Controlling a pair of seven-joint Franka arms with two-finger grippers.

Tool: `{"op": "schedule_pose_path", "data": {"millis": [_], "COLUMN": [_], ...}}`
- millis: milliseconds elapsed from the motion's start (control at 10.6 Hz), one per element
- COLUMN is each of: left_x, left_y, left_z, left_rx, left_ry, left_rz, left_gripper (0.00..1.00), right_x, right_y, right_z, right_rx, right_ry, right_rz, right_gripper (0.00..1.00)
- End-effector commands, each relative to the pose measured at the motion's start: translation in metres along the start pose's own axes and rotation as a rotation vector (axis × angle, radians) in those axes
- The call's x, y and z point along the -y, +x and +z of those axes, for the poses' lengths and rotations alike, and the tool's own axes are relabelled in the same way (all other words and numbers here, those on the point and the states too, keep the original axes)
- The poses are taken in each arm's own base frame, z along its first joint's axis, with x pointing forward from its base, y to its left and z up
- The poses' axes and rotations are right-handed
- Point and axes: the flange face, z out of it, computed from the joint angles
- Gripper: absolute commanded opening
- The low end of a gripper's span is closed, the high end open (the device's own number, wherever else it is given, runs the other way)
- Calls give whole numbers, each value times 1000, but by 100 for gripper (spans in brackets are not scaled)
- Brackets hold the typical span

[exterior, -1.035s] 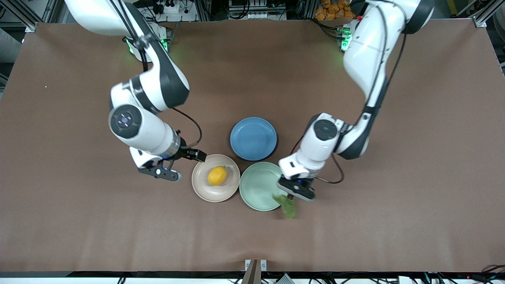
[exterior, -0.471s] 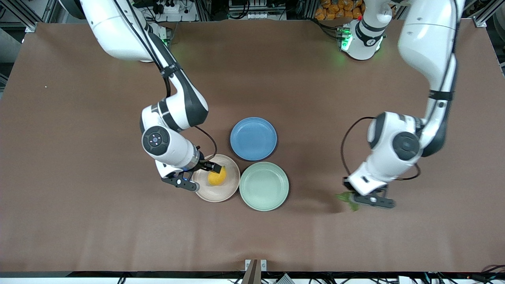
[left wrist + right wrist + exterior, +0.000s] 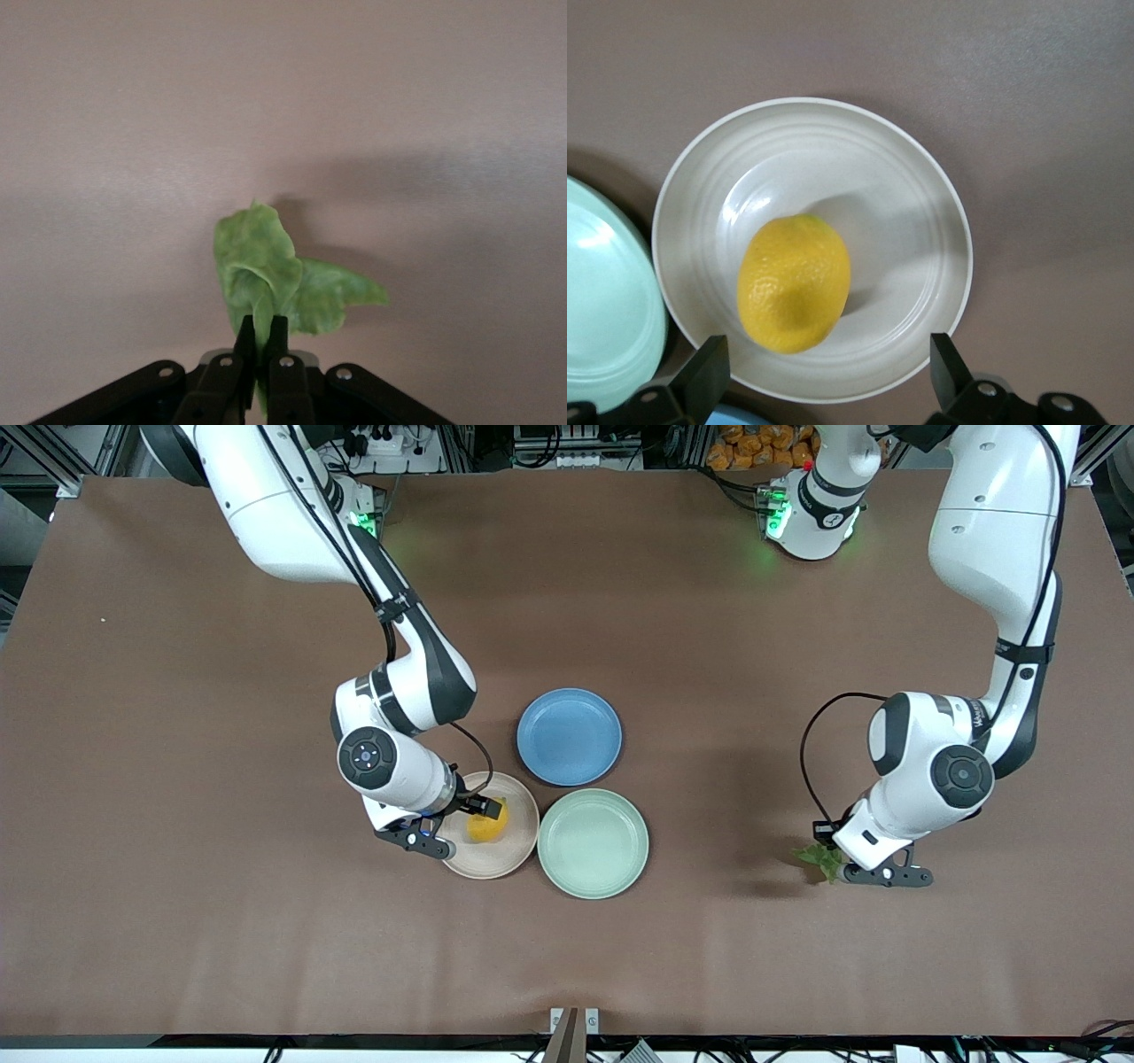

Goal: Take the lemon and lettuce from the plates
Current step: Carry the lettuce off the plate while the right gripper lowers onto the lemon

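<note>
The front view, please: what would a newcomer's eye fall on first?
Probably the lemon, bright yellow on the beige-pink plate, with the right end effector open over it. Next, the lettuce pinched in the left end effector, over bare table toward the left arm's end, away from the mint green plate.

lemon in beige plate, mint plate beside

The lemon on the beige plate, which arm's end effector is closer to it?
Right. The right end effector hangs open directly over the lemon on the beige plate; the left end effector holds the lettuce toward its own table end.
</note>
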Motion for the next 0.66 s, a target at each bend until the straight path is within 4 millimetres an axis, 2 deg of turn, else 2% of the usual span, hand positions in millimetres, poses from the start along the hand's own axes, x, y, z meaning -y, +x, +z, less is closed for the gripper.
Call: {"op": "schedule_pose_path", "data": {"millis": [0,188,376,565], "left_x": [7,8,9,23], "left_y": [1,2,2,2], "left_z": [-10,-30,-80,-145], "left_rx": [-8,-10,-18,-40], "left_ry": [-11,-7,-1,8], "left_rz": [3,31,33,13], "left_gripper": [100,100,100,100], "right_x": [5,12,16,16], "right_y": [10,14,15,14], "right_z": [13,31,39,47], "right_rx": [-28,-77,-78,-72], "right_ry": [35,86,87,79], "right_rz": [39,55,52,51], "right_gripper": [100,100,100,100]}}
